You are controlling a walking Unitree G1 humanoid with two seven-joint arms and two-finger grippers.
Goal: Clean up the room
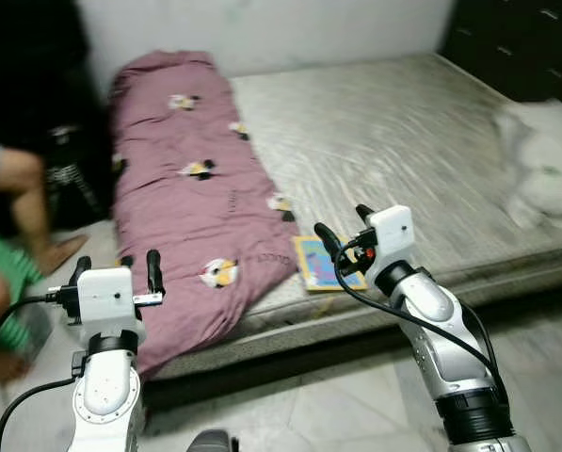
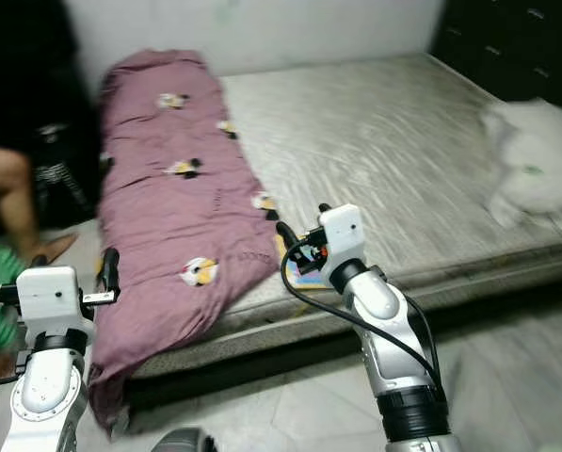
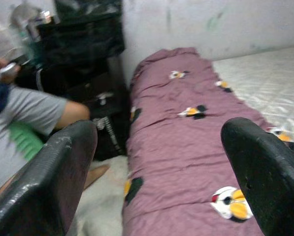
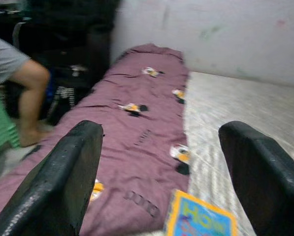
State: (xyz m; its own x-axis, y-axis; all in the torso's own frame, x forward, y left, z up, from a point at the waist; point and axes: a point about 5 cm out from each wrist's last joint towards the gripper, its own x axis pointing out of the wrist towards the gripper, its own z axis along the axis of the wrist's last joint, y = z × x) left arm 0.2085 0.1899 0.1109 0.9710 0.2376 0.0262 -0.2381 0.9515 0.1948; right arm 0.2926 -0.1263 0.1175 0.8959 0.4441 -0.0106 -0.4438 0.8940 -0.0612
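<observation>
A low mattress (image 1: 403,141) with a pale, grey-streaked woven cover sits raised above a marbled tile floor (image 1: 337,405). Along its left side runs a long mauve quilt (image 1: 182,198) — soft, creased cloth printed with small yellow, white and black cartoon patches — whose lower end spills over the mattress edge toward the floor. Just beside the quilt's lower corner, at the front edge of the mattress, lies a thin square book (image 1: 320,264) with a yellow border and blue cover. A fluffy white heap (image 1: 544,160), blurred, sits at the mattress's far right. A person's bare leg (image 1: 26,198) shows at the left, near something green.

The left gripper (image 1: 117,268) hovers before the quilt's hanging end, fingers spread apart and empty. The right gripper (image 1: 342,226) hangs just above the book — fingers likewise parted, holding nothing.
</observation>
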